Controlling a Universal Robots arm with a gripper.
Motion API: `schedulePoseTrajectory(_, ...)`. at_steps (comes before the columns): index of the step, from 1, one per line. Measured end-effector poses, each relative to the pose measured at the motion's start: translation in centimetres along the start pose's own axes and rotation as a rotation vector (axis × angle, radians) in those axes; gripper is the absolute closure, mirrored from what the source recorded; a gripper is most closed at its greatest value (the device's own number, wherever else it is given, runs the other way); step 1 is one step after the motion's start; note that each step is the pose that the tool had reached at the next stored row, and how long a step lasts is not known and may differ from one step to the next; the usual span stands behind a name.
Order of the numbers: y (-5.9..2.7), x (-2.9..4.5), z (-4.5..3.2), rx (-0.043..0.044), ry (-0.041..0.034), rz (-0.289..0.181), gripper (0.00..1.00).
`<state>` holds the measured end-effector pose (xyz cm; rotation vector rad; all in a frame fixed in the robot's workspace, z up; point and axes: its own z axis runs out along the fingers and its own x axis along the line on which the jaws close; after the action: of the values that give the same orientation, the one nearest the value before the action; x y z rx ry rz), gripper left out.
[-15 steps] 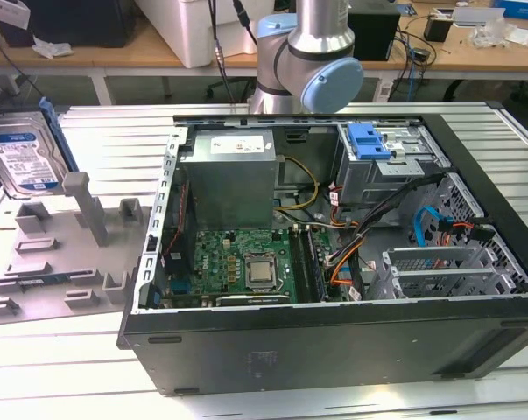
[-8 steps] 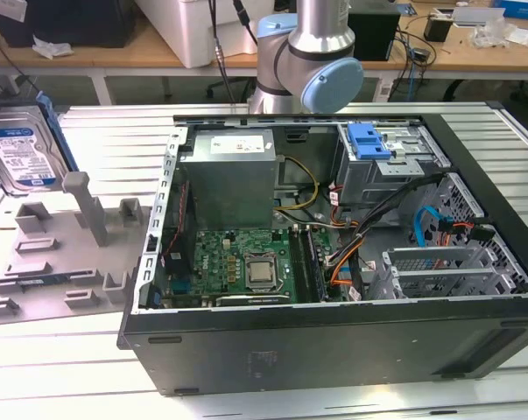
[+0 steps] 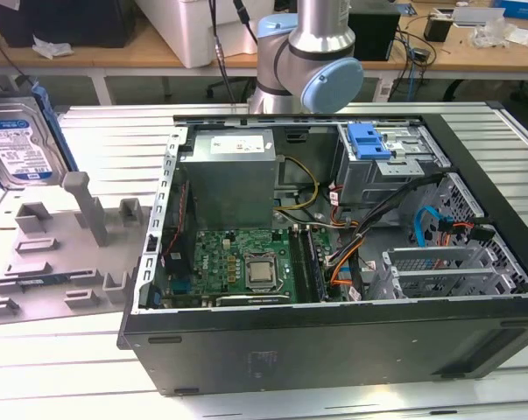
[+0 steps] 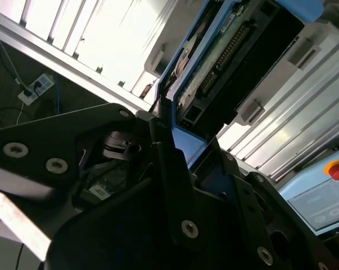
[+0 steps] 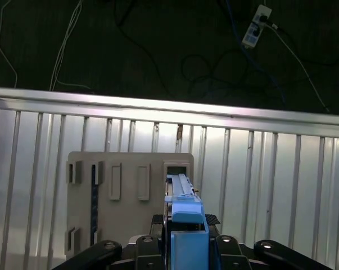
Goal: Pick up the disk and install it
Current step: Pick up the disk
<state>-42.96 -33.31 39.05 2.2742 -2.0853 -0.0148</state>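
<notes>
The disk (image 3: 18, 144) is a silver hard drive with a blue-and-white label in a blue carrier. It stands upright at the exterior view's far left, over the grey holder plate (image 3: 53, 254). In the first wrist view the disk (image 5: 185, 222) is edge-on between the black fingers (image 5: 225, 246), with my gripper (image 5: 186, 247) shut on it above the plate (image 5: 130, 197). In the second wrist view the disk's (image 4: 225, 56) circuit-board side faces the camera and my gripper (image 4: 200, 154) clamps its blue frame.
The open black computer case (image 3: 334, 350) lies on the ribbed metal table (image 3: 115, 140). Inside are a grey metal box (image 3: 233, 175), a motherboard (image 3: 246, 262), cables and a drive cage with a bright-blue bracket (image 3: 369, 140). The arm's column (image 3: 307, 52) rises behind the case.
</notes>
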Motion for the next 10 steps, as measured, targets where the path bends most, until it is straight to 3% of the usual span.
schedulePoseTrajectory(8,0.08,0.05,-1.56,0.0000,0.0000,0.000,0.63)
schedulePoseTrajectory(10,0.11,0.07,-2.31,0.0001,0.0000,0.000,0.63)
